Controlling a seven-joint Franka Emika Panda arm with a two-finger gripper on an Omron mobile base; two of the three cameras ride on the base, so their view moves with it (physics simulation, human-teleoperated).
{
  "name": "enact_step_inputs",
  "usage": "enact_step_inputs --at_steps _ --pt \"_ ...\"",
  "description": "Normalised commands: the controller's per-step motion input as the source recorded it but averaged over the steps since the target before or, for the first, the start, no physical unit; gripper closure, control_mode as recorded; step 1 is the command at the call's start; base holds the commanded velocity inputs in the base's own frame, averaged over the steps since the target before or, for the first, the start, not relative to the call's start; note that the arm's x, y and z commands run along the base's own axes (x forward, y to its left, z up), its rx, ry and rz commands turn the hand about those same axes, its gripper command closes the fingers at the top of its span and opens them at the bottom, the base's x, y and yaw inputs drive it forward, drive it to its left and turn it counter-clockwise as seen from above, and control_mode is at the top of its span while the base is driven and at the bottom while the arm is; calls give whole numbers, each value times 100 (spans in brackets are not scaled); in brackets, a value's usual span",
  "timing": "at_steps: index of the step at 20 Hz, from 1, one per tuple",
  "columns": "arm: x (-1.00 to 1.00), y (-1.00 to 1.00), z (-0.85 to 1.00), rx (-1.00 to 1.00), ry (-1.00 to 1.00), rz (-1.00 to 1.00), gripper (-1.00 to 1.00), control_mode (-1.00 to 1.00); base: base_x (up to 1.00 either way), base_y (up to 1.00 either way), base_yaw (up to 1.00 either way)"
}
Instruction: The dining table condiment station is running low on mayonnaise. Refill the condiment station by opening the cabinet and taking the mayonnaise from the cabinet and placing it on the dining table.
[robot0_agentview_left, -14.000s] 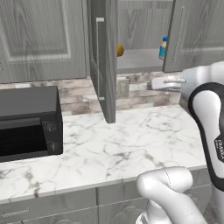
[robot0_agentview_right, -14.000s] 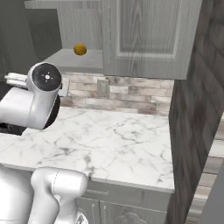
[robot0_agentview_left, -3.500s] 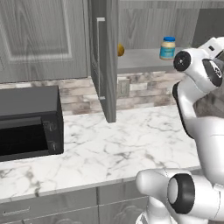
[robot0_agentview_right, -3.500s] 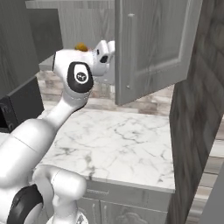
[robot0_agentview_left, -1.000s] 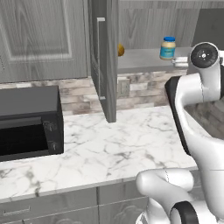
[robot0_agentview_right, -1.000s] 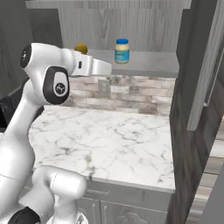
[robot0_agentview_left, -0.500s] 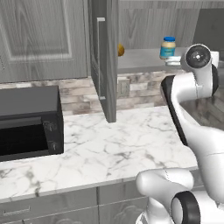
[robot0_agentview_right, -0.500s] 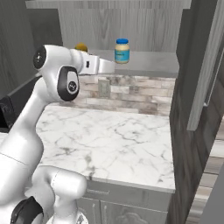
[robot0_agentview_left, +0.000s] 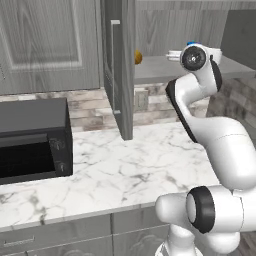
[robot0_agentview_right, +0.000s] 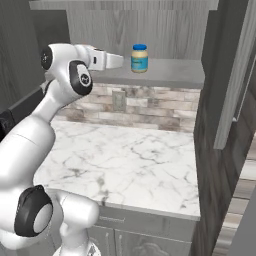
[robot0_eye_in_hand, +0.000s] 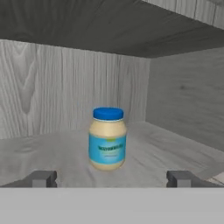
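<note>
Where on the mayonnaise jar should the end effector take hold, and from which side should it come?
Grip the mayonnaise at its round, labelled body below the blue lid, coming straight in from the cabinet's open front. The jar stands upright on the shelf, centred between the open end effector's fingertips, so a level side grasp looks the easiest.

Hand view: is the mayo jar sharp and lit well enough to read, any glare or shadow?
Hand view: mayonnaise evenly lit, no glare, soft edges, label text unreadable; cabinet interior dim. Right base view: jar small, slightly blurred. Left base view: jar mostly hidden behind the arm.
</note>
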Motion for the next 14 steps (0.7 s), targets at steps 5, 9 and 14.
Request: enact_step_inputs --at_steps 5,9,14 --pt "19 5 45 -1 -18 -1 -100 -100 0 0 0" --pt "9 0 8 0 -1 -2 -100 -100 0 0 0" --pt "37 -1 -13 0 2 0 -100 -100 0 0 0"
